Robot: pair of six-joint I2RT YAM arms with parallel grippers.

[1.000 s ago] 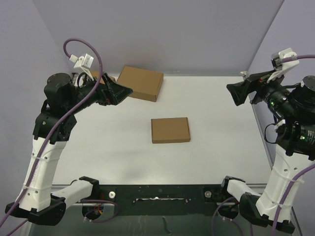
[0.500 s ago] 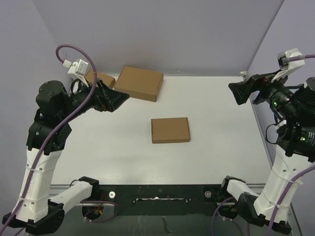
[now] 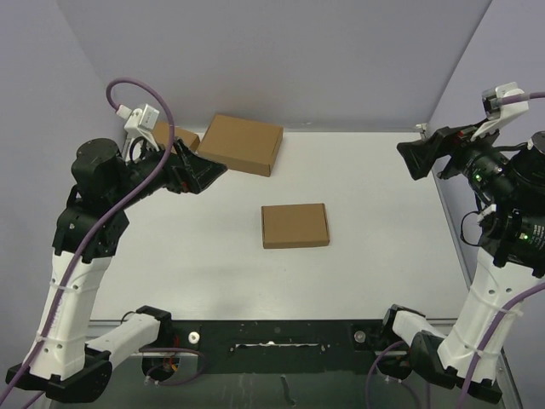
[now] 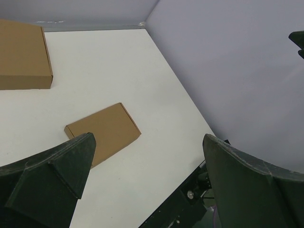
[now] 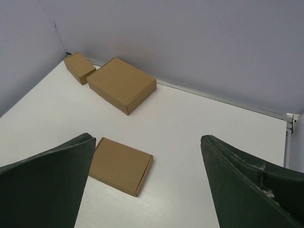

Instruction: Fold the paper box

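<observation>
The paper box (image 3: 295,226) lies flat and closed in the middle of the white table; it is thin, shallow and plain brown. It also shows in the left wrist view (image 4: 103,133) and the right wrist view (image 5: 121,166). My left gripper (image 3: 209,168) hangs raised at the back left, well apart from the box, open with nothing between its fingers (image 4: 148,140). High at the right edge, my right gripper (image 3: 410,162) points sideways toward the middle, open and empty too (image 5: 147,138).
A larger thick brown box (image 3: 243,144) sits against the back wall, just beyond the left gripper. A small brown box (image 3: 174,136) lies to its left, partly behind the left arm. A black rail (image 3: 272,336) runs along the near edge. Grey walls close in the back and sides.
The left arm's upper part swayed left and came partly back, its gripper staying near the larger box. The right arm barely moved. The boxes have not shifted.
</observation>
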